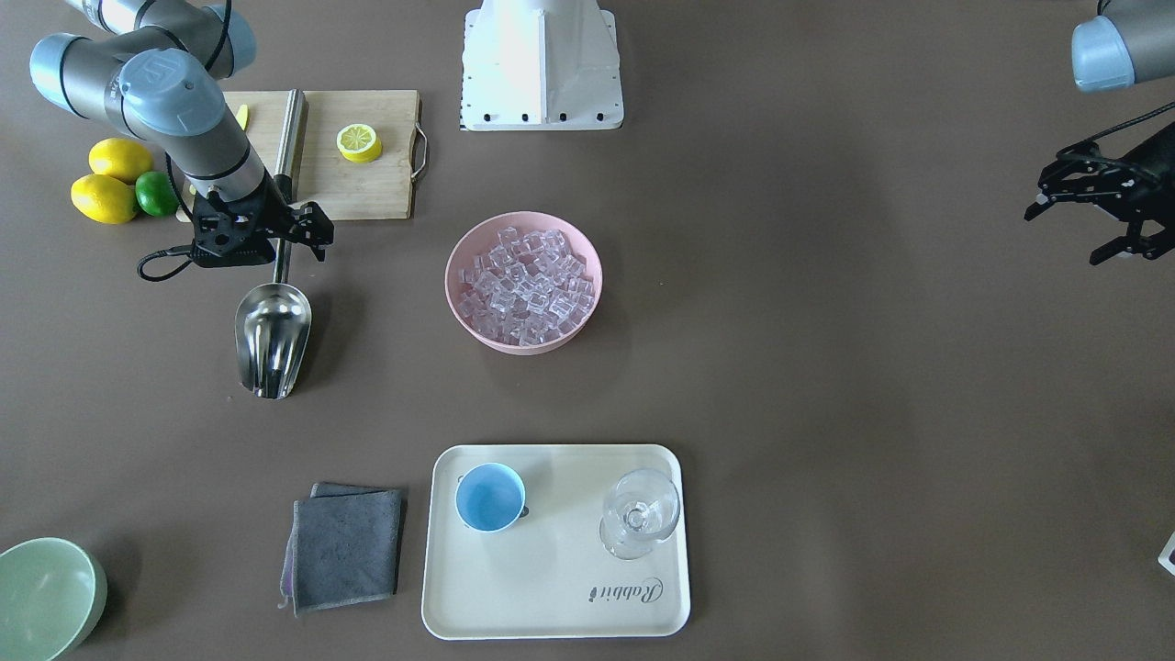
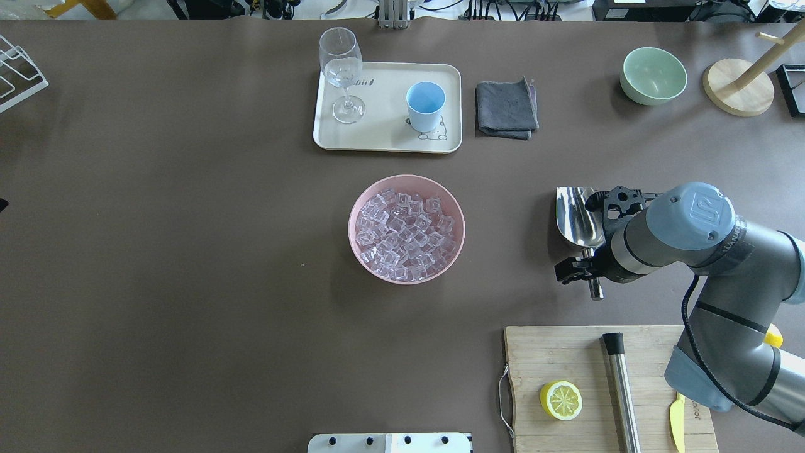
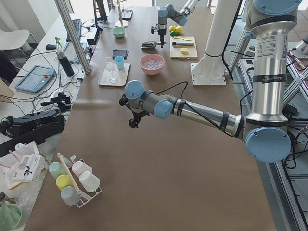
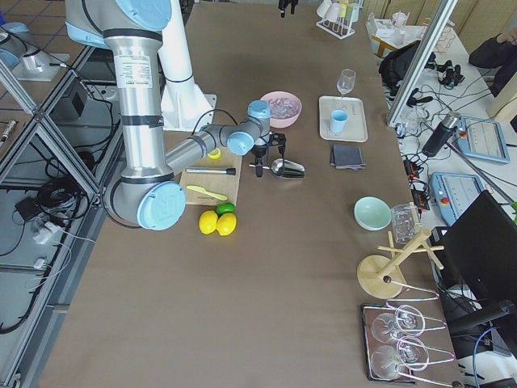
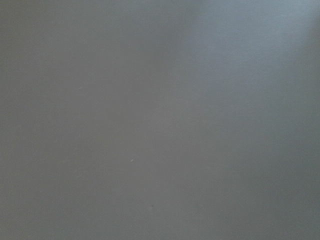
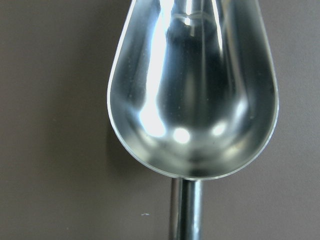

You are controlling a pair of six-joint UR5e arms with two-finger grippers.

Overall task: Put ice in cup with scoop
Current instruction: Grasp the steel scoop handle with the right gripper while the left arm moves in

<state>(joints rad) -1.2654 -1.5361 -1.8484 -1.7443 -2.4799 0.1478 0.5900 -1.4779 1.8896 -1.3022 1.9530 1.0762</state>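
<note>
Right gripper (image 1: 271, 237) hovers upper left, jaws apart astride the handle of the scoop (image 1: 273, 338), evidently placed to grasp. Ice (image 1: 525, 285) sits centre frame; cup (image 1: 490, 497) stands empty, lower centre. Left gripper (image 1: 1092, 216) moving at right, jaws apart.

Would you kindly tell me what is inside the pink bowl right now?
The pink bowl holds a heap of clear ice cubes and nothing else visible. They cover its floor, so anything beneath them cannot be seen.
</note>
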